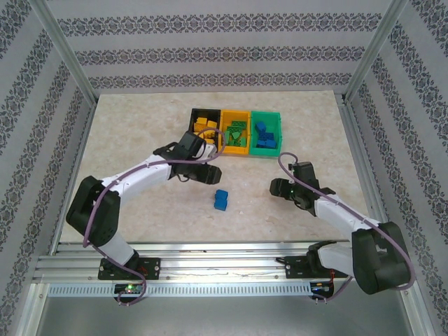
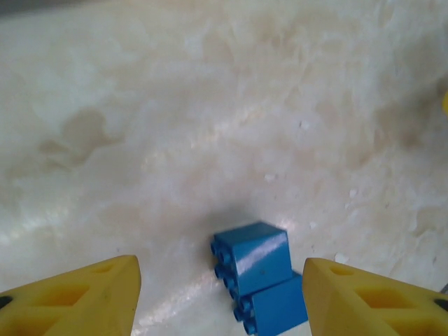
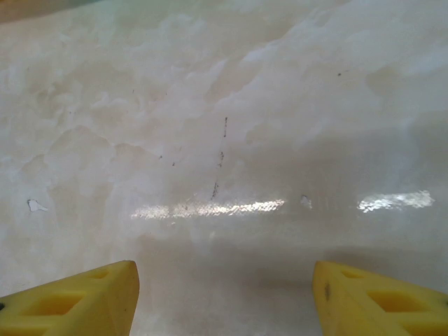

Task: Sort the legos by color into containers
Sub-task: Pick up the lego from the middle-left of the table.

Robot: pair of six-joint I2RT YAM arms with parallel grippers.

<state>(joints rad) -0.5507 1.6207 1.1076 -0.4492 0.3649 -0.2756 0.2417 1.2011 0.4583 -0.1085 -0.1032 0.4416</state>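
Two blue legos lie close together on their sides on the table. In the left wrist view these blue legos sit low in the frame between my yellow fingertips (image 2: 98,294), untouched. My left gripper (image 1: 210,175) (image 2: 220,283) hovers open just behind them. The right gripper (image 1: 276,187) (image 3: 224,290) is open over bare table to the legos' right. At the back stand the containers: a black one (image 1: 197,115) with yellow legos (image 1: 205,126), a yellow-orange one (image 1: 234,113) with green legos (image 1: 235,135), and a green one (image 1: 276,119) with blue legos (image 1: 264,134).
The marble-patterned tabletop (image 1: 140,133) is fenced by metal posts and patterned walls. An aluminium rail (image 1: 210,262) runs along the near edge, where the arm bases are bolted. A purple cable (image 1: 283,164) loops above the right arm.
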